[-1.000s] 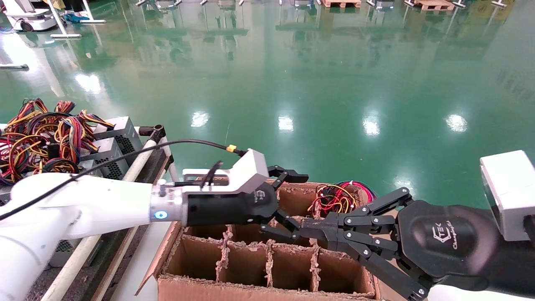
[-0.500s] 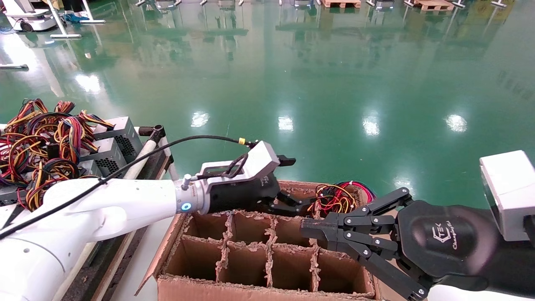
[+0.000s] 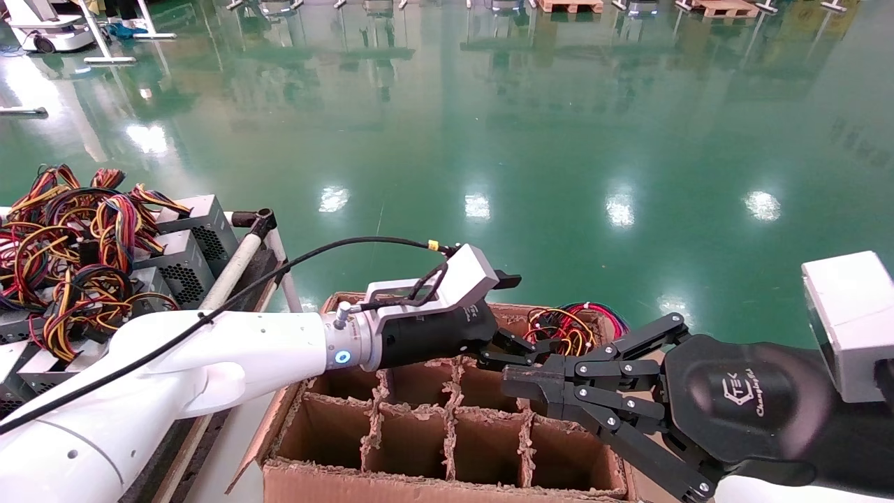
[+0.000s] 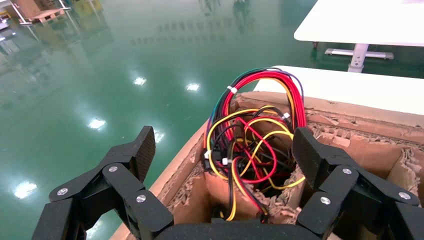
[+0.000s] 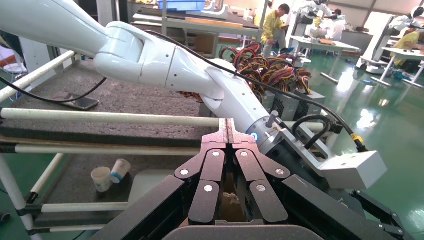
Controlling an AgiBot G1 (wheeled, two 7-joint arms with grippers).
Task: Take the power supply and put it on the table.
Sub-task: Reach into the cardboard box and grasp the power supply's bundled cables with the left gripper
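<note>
Left wrist view: our left gripper (image 4: 227,185), jaws wide, nears the power supply (image 4: 252,142) at 12 o'clock; nothing grasped. Right gripper (image 3: 520,381) closed, empty, idle.

Dark matted table (image 3: 241,283) with white tube rail (image 3: 234,269) carries power supplies (image 3: 183,250), wire bundles tangled on top

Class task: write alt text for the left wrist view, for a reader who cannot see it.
The left gripper, fingers open, hangs over a corner cell of the brown divided cardboard box, either side of a bundle of red, yellow and black wires rising from that cell. Behind lie a glossy green floor and a white surface.
</note>
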